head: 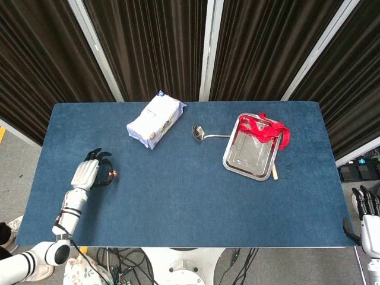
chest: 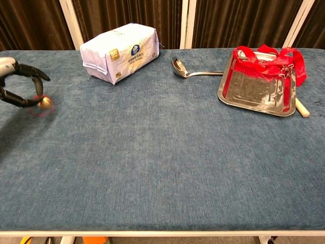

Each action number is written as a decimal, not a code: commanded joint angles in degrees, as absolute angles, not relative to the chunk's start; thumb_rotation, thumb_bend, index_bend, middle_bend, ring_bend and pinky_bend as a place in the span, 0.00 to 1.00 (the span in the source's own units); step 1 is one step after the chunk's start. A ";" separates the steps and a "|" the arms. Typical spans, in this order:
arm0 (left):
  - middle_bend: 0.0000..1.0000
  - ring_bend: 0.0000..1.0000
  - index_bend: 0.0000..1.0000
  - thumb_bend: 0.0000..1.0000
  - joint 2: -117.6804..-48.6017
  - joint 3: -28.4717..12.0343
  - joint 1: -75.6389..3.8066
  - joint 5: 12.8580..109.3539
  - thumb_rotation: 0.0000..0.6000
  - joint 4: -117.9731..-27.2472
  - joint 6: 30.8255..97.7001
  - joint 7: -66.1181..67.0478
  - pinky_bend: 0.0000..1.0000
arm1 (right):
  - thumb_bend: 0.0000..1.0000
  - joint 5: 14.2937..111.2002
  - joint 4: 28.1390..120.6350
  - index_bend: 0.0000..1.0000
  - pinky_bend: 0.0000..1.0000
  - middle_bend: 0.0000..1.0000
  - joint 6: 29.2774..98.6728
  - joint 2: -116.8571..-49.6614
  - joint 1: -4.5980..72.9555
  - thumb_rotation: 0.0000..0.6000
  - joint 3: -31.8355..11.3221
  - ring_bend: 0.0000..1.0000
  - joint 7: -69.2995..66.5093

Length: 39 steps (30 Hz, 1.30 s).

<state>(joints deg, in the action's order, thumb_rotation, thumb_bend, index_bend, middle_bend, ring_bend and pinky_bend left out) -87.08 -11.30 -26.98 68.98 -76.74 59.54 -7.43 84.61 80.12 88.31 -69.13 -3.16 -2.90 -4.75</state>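
Blue felt tabletop [chest: 167, 168], dark curtains behind with pale strips between them. Loads of bare cloth along the near edge and through the middle, nothing in the way there.

Nearest on the left side: left hand [head: 89, 174] hovering low over the cloth, close to the left edge. Fingers [chest: 30, 72] curled like a claw with a gap between upper and lower ones, a small brass bell [chest: 45, 103] with a red loop right at the fingertips. Looks pinched at the tips, blurry though, so hard to be sure whether it's lifted off the cloth or just touching it. Plenty of free room to the right of it.

Off the near right corner: right hand [head: 369, 215] held above table level beside the table edge, fingers straight and slightly apart, holding nothing. Only seen from the head view.

Further back, right side: steel tray [chest: 254, 91] with a red strap [chest: 266, 58] draped over its far end, a wooden stick [chest: 302, 108] poking out just beside its near right corner. Metal ladle [chest: 190, 71] lying just left of the tray, bowl pointing left.

Farthest back, left of centre: white packet [chest: 119, 52] lying at an angle near the far edge, well apart from the ladle.
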 commanded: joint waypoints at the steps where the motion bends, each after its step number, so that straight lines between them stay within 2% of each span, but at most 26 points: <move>1: 0.21 0.00 0.65 0.41 -84.02 -12.56 -25.55 69.48 1.00 -80.11 64.29 -4.56 0.00 | 0.37 84.68 80.18 0.00 0.00 0.00 88.43 -69.12 -3.16 1.00 -2.93 0.00 -4.68; 5: 0.24 0.02 0.67 0.42 -86.41 -13.02 -24.67 71.21 1.00 -76.05 77.65 17.85 0.01 | 0.37 84.73 80.28 0.00 0.00 0.00 88.48 -69.07 -3.13 1.00 -2.96 0.00 -4.66; 6: 0.24 0.02 0.67 0.42 -86.33 -13.98 -24.14 69.40 1.00 -79.65 76.69 14.19 0.02 | 0.37 84.74 80.29 0.00 0.00 0.00 88.45 -69.08 -3.10 1.00 -2.96 0.00 -4.65; 8: 0.24 0.03 0.67 0.43 -81.60 -16.19 -22.84 63.75 1.00 -92.83 67.05 -3.02 0.04 | 0.37 84.77 80.29 0.00 0.00 0.00 88.44 -69.16 -3.05 1.00 -2.99 0.00 -4.61; 9: 0.24 0.03 0.67 0.44 -79.28 -15.86 -23.07 64.28 1.00 -94.00 65.52 -2.78 0.04 | 0.37 84.79 80.28 0.00 0.00 0.00 88.43 -69.20 -3.03 1.00 -2.98 0.00 -4.61; 11: 0.24 0.03 0.67 0.44 -79.15 -13.39 -23.54 68.47 1.00 -90.10 68.92 6.29 0.03 | 0.37 84.96 80.33 0.00 0.00 0.00 88.53 -69.25 -3.00 1.00 -2.96 0.00 -4.63; 13: 0.24 0.03 0.68 0.44 -77.81 -14.64 -23.37 65.43 1.00 -95.19 63.43 -4.70 0.02 | 0.37 85.11 80.36 0.00 0.00 0.00 88.73 -69.23 -3.05 1.00 -2.92 0.00 -4.54; 16: 0.23 0.03 0.68 0.45 -78.83 -13.73 -23.79 67.99 1.00 -91.33 67.56 2.76 0.01 | 0.37 84.98 80.43 0.00 0.00 0.00 88.91 -69.10 -3.16 1.00 -3.00 0.00 -4.60; 18: 0.23 0.05 0.68 0.44 -75.38 -16.14 -23.31 63.28 1.00 -100.28 57.74 -16.04 0.02 | 0.37 84.80 80.29 0.00 0.00 0.00 88.95 -69.02 -3.24 1.00 -3.06 0.00 -4.66; 19: 0.22 0.05 0.68 0.46 -73.89 -15.73 -23.69 64.99 1.00 -98.37 58.14 -13.38 0.02 | 0.37 84.69 80.23 0.00 0.00 0.00 88.85 -69.03 -3.25 1.00 -3.06 0.00 -4.70; 20: 0.22 0.05 0.68 0.46 -74.98 -13.59 -24.24 69.14 1.00 -93.06 63.18 -1.72 0.02 | 0.37 84.58 80.16 0.00 0.00 0.00 88.68 -69.07 -3.22 1.00 -3.05 0.00 -4.82; 21: 0.22 0.06 0.68 0.46 -76.64 -13.09 -24.03 68.69 1.00 -92.71 64.40 0.23 0.03 | 0.37 84.57 80.08 0.00 0.00 0.00 88.60 -69.14 -3.20 1.00 -3.05 0.00 -4.92; 23: 0.23 0.06 0.68 0.43 -75.37 -14.56 -23.98 65.04 1.00 -98.00 58.95 -10.48 0.04 | 0.37 84.64 79.83 0.00 0.00 0.00 88.40 -69.39 -3.11 1.00 -2.95 0.00 -4.99; 26: 0.22 0.05 0.69 0.44 -77.26 -13.16 -24.33 67.58 1.00 -93.40 63.95 -1.18 0.01 | 0.37 84.68 79.60 0.00 0.00 0.00 88.11 -69.65 -2.98 1.00 -2.87 0.00 -4.98; 28: 0.22 0.05 0.69 0.43 -77.48 -13.97 -24.13 65.38 1.00 -95.26 62.64 -5.02 0.01 | 0.37 84.62 79.50 0.00 0.00 0.00 88.04 -69.67 -2.95 1.00 -2.88 0.00 -4.92; 30: 0.22 0.05 0.69 0.44 -77.50 -13.54 -24.39 65.85 1.00 -94.52 62.99 -3.46 0.01 | 0.37 84.53 79.51 0.00 0.00 0.00 88.05 -69.62 -2.98 1.00 -2.92 0.00 -4.96; 32: 0.22 0.05 0.69 0.45 -75.65 -13.93 -24.30 64.80 1.00 -97.96 58.75 -10.74 0.01 | 0.37 84.50 79.53 0.00 0.00 0.00 88.13 -69.55 -3.04 1.00 -2.93 0.00 -4.92; 33: 0.22 0.05 0.69 0.45 -75.40 -13.18 -24.58 66.83 1.00 -96.27 60.83 -6.01 0.01 | 0.37 84.46 79.55 0.00 0.00 0.00 88.14 -69.54 -3.06 1.00 -2.93 0.00 -4.84; 35: 0.22 0.05 0.69 0.45 -79.27 -11.53 -24.50 70.86 1.00 -90.96 69.17 7.76 0.01 | 0.37 84.44 79.63 0.00 0.00 0.00 88.12 -69.53 -3.06 1.00 -2.94 0.00 -4.88; 37: 0.22 0.05 0.69 0.44 -79.24 -12.96 -24.02 67.11 1.00 -95.81 65.85 -1.04 0.01 | 0.37 84.50 79.57 0.00 0.00 0.00 88.09 -69.56 -3.06 1.00 -2.87 0.00 -4.88; 39: 0.23 0.05 0.69 0.45 -78.53 -12.38 -24.42 68.49 1.00 -93.96 66.80 2.56 0.00 | 0.37 84.58 79.55 0.00 0.00 0.00 88.04 -69.62 -3.03 1.00 -2.81 0.00 -4.83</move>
